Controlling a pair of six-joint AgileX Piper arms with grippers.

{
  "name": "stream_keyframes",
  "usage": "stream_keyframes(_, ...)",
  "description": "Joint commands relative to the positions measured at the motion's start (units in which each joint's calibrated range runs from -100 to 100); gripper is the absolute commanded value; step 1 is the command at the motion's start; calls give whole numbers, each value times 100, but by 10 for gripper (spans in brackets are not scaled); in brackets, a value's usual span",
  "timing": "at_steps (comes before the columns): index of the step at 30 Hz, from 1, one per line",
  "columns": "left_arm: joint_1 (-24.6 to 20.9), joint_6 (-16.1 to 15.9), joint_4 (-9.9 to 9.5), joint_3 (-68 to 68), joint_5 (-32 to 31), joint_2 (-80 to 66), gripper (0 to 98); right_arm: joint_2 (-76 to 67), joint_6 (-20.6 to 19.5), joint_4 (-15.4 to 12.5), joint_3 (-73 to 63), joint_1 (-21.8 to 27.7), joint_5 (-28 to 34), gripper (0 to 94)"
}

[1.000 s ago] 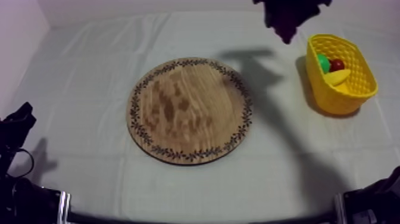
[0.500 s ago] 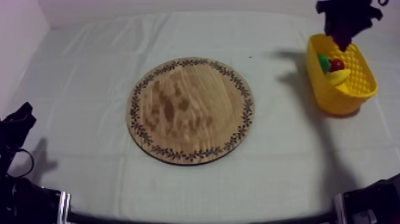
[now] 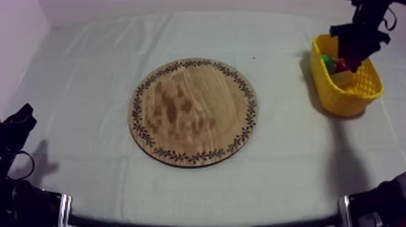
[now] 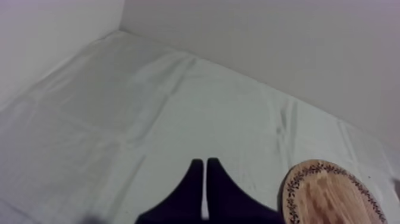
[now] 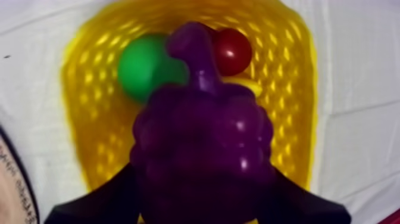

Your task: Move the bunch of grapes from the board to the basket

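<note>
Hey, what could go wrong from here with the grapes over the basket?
The basket already holds a green fruit and a small red fruit right under the grapes, so on release the bunch may land on them and sit high or roll out. The right gripper, shut on the grapes, hangs low over the basket; going lower might nudge it.

Left jaws together; right arm [image 3: 370,13] extended, jaws clamped.

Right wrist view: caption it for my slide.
Right gripper holding a purple toy bunch of grapes above the yellow plastic basket.
</note>
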Motion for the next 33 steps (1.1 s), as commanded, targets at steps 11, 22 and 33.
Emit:
stream_keyframes(11,2,0,3,-4,0,1,0,989,291,-36,-557,45,27,786)
stream_keyframes(22,2,2,3,-4,0,1,0,-447,474,-382,203,111,-576,610)
stream_keyframes(33,2,2,3,-4,0,1,0,-3277,468,-702,2792,238,-2213,382)
